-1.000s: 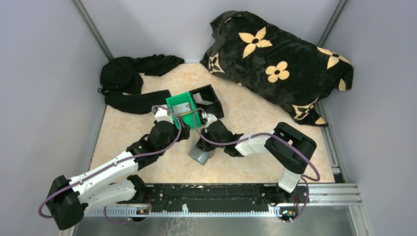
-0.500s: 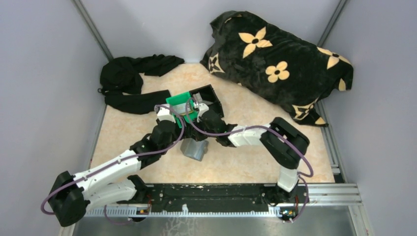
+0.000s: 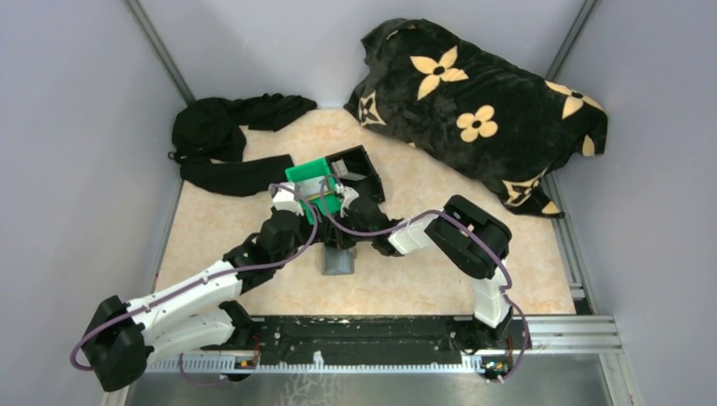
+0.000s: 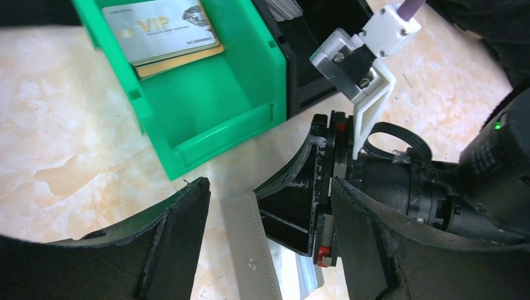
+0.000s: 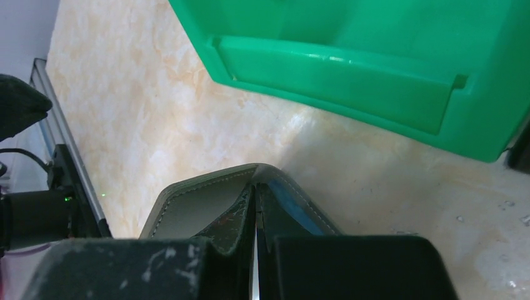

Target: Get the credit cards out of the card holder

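The grey-blue card holder stands on the table just in front of the green bin. In the right wrist view its two panels fold over my right gripper, whose jaws are pressed together inside the fold. My left gripper is open and empty, its fingers either side of the card holder's edge and the right gripper's fingers. A silvery VIP card on a golden-tan card lies in the green bin. From above both grippers meet over the holder, left and right.
A black bin touches the green bin's right side. Black clothing lies at the back left. A black blanket with tan flowers fills the back right. Grey walls close three sides; a metal rail runs along the front.
The card holder has shifted a little left, toward the green bin, and now stands more upright. The right arm's elbow has swung left. The left gripper has stayed open.
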`<action>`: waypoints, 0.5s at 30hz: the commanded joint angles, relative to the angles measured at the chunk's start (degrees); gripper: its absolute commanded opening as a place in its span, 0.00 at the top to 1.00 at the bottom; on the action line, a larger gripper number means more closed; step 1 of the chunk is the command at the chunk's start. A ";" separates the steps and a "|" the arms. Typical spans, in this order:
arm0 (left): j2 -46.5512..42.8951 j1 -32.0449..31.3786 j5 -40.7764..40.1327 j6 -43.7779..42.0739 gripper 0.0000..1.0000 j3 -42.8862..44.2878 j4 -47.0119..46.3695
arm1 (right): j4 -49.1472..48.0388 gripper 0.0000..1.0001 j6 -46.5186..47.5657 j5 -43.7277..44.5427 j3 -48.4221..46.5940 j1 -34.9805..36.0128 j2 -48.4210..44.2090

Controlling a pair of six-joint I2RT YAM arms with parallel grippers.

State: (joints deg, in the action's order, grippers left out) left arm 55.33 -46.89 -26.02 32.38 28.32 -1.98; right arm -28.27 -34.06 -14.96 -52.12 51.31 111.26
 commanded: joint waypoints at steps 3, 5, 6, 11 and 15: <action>2.47 -0.80 5.81 -6.21 0.22 0.42 -6.43 | -5.04 1.00 -3.05 -1.81 6.20 0.19 0.35; 4.72 -0.83 6.51 -5.79 0.23 1.37 -6.32 | -6.29 1.00 -3.77 -2.07 7.62 0.18 0.36; 5.58 -0.83 7.05 -5.65 0.25 1.54 -6.51 | -6.70 1.00 -4.16 -2.12 8.15 0.21 0.31; 8.89 -0.86 2.62 -2.01 0.35 2.52 -0.58 | -7.35 1.00 -4.93 -1.55 9.66 0.14 -1.05; 9.01 -0.99 0.71 -0.72 0.44 2.55 3.42 | -7.38 1.00 -4.73 -1.99 9.18 0.11 -0.91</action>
State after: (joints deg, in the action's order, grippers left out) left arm 64.55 -47.53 -22.70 30.06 29.10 -2.57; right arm -39.77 -39.68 -16.93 -44.21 50.98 110.63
